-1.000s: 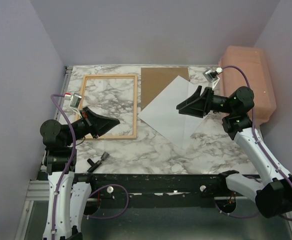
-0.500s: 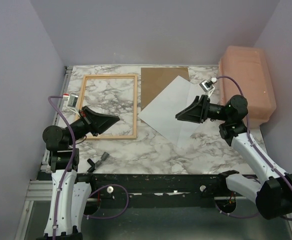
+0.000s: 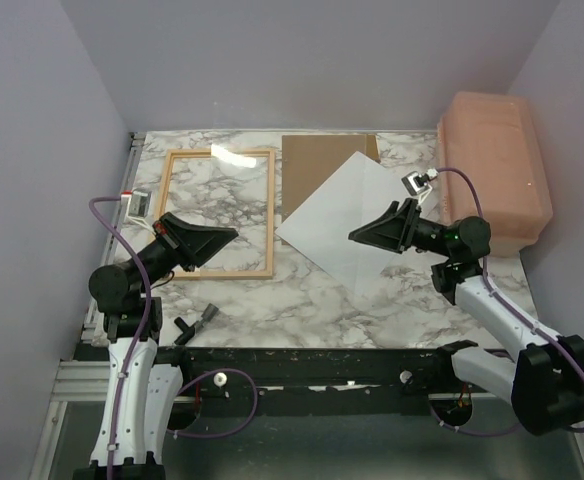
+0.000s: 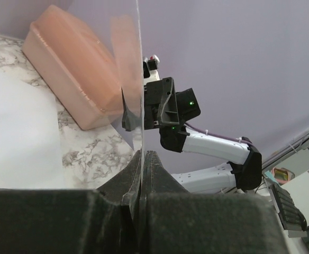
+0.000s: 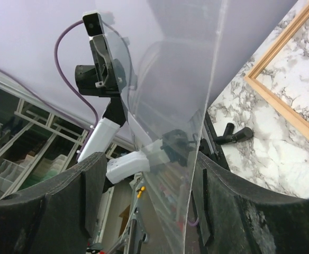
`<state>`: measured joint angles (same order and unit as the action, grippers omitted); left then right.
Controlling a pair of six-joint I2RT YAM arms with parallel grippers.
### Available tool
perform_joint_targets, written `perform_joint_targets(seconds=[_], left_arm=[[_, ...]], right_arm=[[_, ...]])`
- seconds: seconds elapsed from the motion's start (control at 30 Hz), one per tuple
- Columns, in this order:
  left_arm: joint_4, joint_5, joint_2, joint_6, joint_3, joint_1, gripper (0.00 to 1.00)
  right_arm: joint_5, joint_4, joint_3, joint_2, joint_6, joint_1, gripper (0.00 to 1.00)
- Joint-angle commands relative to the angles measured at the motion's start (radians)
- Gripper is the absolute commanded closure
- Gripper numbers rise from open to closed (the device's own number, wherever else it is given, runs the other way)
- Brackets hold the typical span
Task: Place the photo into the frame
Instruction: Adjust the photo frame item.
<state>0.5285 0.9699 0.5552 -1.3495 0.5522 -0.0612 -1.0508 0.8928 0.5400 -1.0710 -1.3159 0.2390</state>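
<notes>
Left tool (image 4: 142, 154) pinching pane (image 5: 178, 79), right tool (image 5: 148, 159) astride

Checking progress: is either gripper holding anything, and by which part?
The left gripper is shut on one edge of the clear pane. The right gripper straddles its opposite edge, jaws apart, not gripping.

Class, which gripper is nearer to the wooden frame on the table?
Left. The left gripper hangs over the near end of the frame; the right gripper is off to its right, above the white photo.

photo (image 3: 332, 215) white side up, askew; wood frame (image 3: 271, 215) flat, left
</notes>
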Motion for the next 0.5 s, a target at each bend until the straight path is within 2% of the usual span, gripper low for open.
perform_joint_targets(seconds=[0.0, 0.2, 0.37, 0.47], left_arm=[[0.115, -0.055, -0.006, -0.055, -0.013, 0.001, 1.00], [0.115, -0.061, -0.007, -0.055, -0.020, 0.001, 1.00], [0.108, -0.063, -0.008, -0.051, -0.034, 0.001, 1.00], [0.088, -0.058, -0.010, -0.036, -0.034, 0.001, 1.00]], right_arm=[[0.060, 0.202, -0.042, -0.032, -0.077, 0.025, 0.30], [0.118, 0.373, -0.078, -0.071, -0.167, 0.063, 0.37], [0.137, 0.386, -0.050, -0.088, -0.169, 0.099, 0.43], [0.140, 0.386, -0.031, -0.095, -0.171, 0.115, 0.54]])
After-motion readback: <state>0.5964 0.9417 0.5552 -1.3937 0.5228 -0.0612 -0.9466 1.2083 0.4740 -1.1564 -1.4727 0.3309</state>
